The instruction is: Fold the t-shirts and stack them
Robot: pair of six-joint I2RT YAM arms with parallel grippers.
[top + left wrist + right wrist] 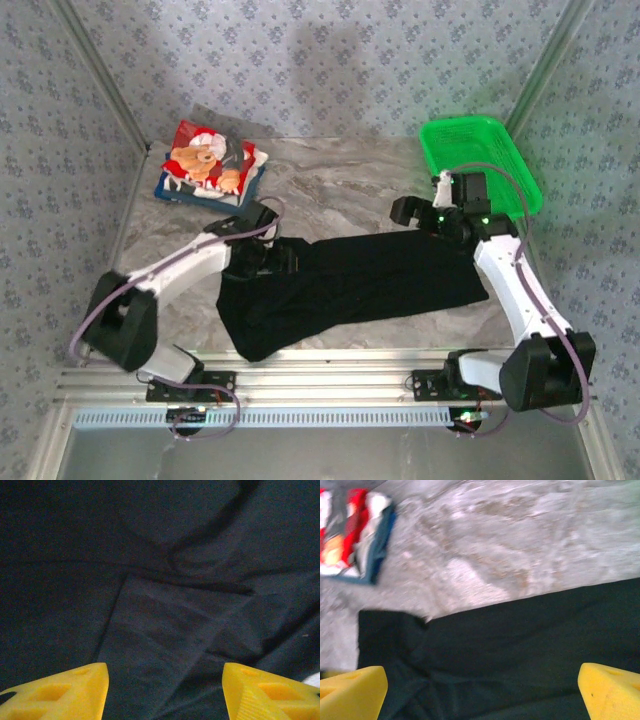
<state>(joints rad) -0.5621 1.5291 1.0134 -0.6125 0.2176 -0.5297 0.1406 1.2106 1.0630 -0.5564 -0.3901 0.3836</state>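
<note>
Top view, clock positions on the table (340, 190), marble-look top:

- Black t-shirt (360, 285): biggest item, lying flat but rumpled across centre, running from 3 to 7 o'clock, with the 7 o'clock end close to the near edge. Not folded. Creases and an overlapped flap show in the left wrist view (165, 605). Its straight far edge lies on bare marble in the right wrist view (520, 645).
- Green mesh basket (470, 140): at 2 o'clock, in the far right corner, apart from the shirt.
- Teddy-bear shirt (205, 160): red-and-white, folded, at 10 o'clock, sitting on top of the dark blue shirt (190, 197), of which only an edge peeks out. The stack is well apart from the black shirt.
- Left gripper (164, 680): over the shirt's 9 o'clock end. Yellow fingers are partly spread, with cloth below and nothing between them.
- Right gripper (482, 680): above the shirt's 2 o'clock corner, near the basket. Fingers are spread wide and hold nothing.
</note>
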